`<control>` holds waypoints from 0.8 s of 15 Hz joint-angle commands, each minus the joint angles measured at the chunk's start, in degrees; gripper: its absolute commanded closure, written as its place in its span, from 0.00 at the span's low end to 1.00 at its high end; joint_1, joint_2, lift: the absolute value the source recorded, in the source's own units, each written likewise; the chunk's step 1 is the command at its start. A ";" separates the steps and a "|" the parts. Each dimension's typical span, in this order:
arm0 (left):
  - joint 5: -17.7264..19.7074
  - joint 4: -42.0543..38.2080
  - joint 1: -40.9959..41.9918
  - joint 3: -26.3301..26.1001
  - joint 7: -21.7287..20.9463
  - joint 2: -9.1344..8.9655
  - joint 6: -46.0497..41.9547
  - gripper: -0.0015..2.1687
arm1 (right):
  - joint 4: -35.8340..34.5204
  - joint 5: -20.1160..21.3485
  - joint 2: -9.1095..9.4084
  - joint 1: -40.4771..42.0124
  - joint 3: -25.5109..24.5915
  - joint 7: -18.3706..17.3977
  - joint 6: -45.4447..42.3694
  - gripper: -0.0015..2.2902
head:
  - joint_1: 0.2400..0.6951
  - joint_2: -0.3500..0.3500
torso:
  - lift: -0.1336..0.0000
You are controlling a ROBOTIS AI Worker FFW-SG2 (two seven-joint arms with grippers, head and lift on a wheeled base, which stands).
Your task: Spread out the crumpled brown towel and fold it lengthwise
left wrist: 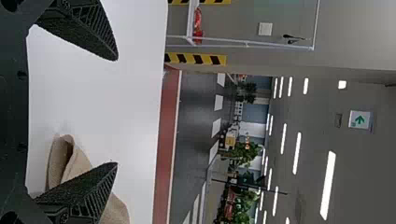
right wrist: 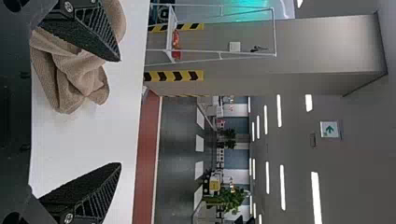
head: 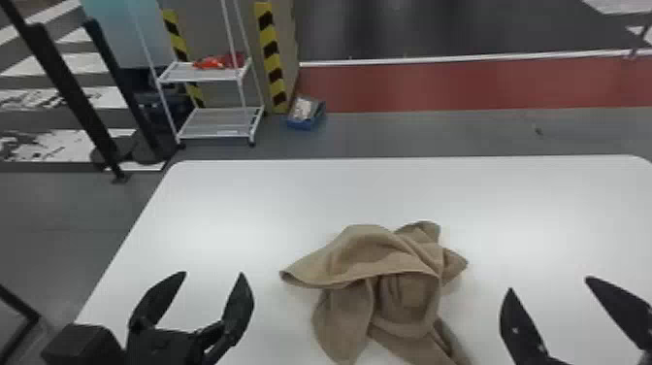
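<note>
Left claw (head: 213, 273) and right claw (head: 549, 284) gape empty, flanking the towel (head: 359, 255) short of the far bench edge (head: 417, 162) — presumably to spread it.

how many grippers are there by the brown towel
2. The left gripper is open, to the left of the crumpled brown towel; the right gripper, also open, is to its right.

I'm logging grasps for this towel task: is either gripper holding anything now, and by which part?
Nothing is held: the left gripper and right gripper are open, beside the towel.
</note>
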 commanded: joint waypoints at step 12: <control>-0.38 -1.30 2.03 0.09 -0.06 -0.15 0.02 0.04 | 1.03 7.21 0.05 -1.23 0.27 9.95 4.37 0.03 | 1.00 0.73 | 0.07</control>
